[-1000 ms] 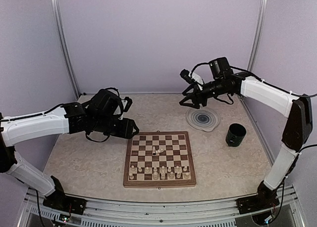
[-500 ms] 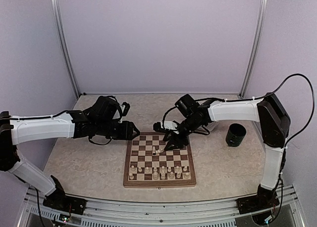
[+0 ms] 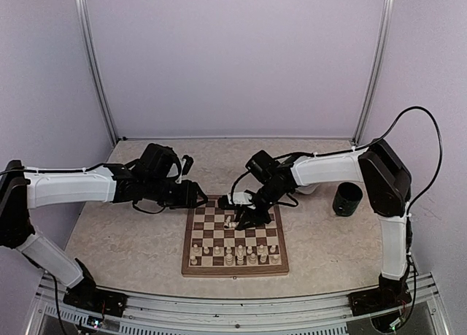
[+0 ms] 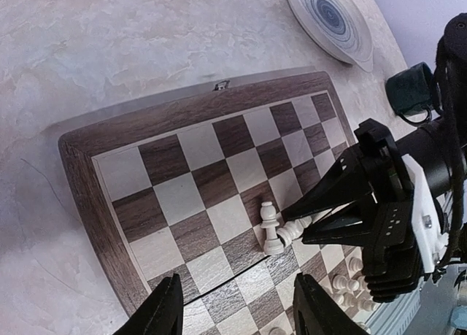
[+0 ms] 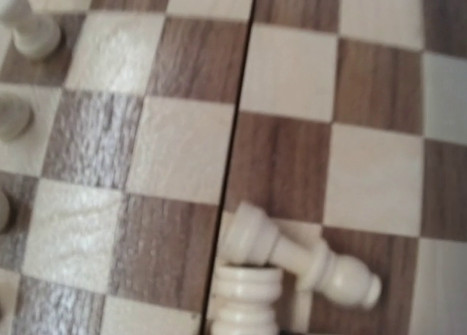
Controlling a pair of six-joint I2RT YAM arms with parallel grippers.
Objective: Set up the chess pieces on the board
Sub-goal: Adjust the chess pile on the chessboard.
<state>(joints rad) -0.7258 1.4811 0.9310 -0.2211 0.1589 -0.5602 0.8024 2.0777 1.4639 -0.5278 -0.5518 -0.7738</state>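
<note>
The board (image 3: 193,233) lies at the table's middle front and also shows in the left wrist view (image 4: 109,196). Several cream chess pieces (image 3: 233,255) stand in its two near rows. At mid-board two fallen pieces lie touching each other. They show at the bottom of the right wrist view, both fallen. My right gripper (image 3: 239,220) is low over them, its black fingers (image 4: 325,193) spread either side of one fallen piece. My left gripper (image 4: 237,317) is open and empty, hovering by the board's far left corner (image 3: 197,196).
A round grey-ringed plate (image 4: 332,21) lies behind the board, right of centre, mostly hidden by the right arm in the top view. A dark green cup (image 3: 347,198) stands to the board's right. The enclosure walls close in the back and sides.
My right arm swung from above the plate down to mid-board, ending low at the two loose pieces. My left gripper shifted slightly toward the board's corner.
</note>
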